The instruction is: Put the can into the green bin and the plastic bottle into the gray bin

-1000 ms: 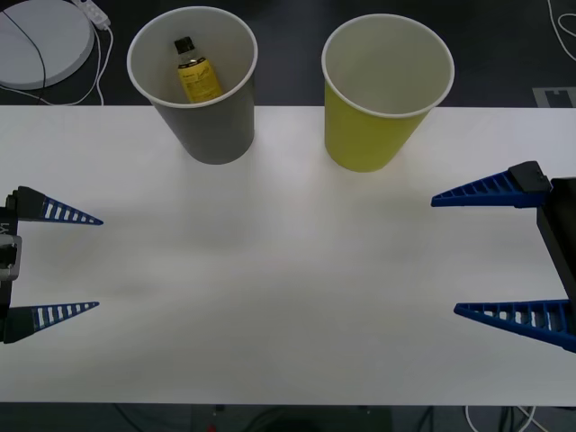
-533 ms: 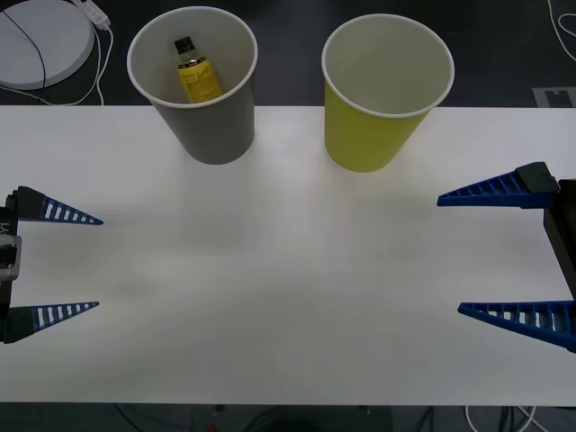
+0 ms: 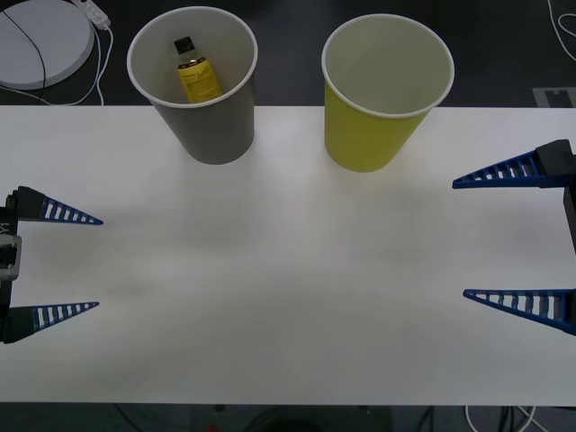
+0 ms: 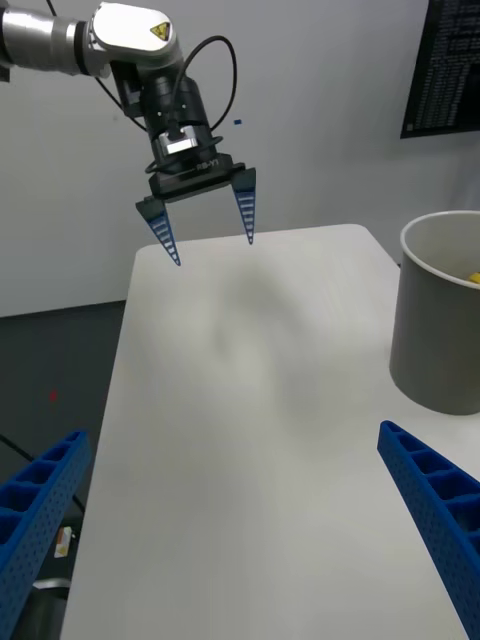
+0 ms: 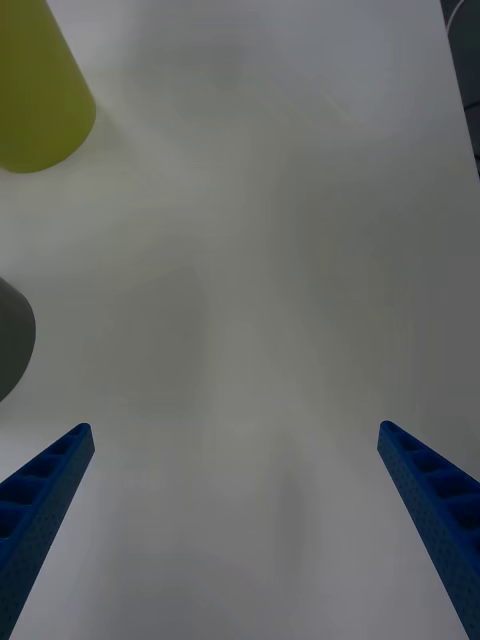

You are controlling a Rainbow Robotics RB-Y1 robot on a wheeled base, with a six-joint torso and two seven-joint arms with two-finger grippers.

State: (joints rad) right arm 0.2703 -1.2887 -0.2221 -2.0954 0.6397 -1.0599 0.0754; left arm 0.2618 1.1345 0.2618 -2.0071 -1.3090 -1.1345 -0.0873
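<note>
Front view: plastic bottle [image 3: 195, 72] half-hidden inside gray bin [image 3: 206, 117]; both claws released, empty.

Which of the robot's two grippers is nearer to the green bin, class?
The right. The right gripper, open, hangs at the table's right edge, nearer the robot than the green bin. The left gripper, also open, is at the far left edge, nearer the robot than the gray bin.

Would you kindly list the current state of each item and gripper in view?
gray bin: upright, holding the bottle.
plastic bottle: capped, leaning inside the gray bin.
green bin: upright, nothing visible inside.
left gripper: open, empty.
right gripper: open, empty.
</note>
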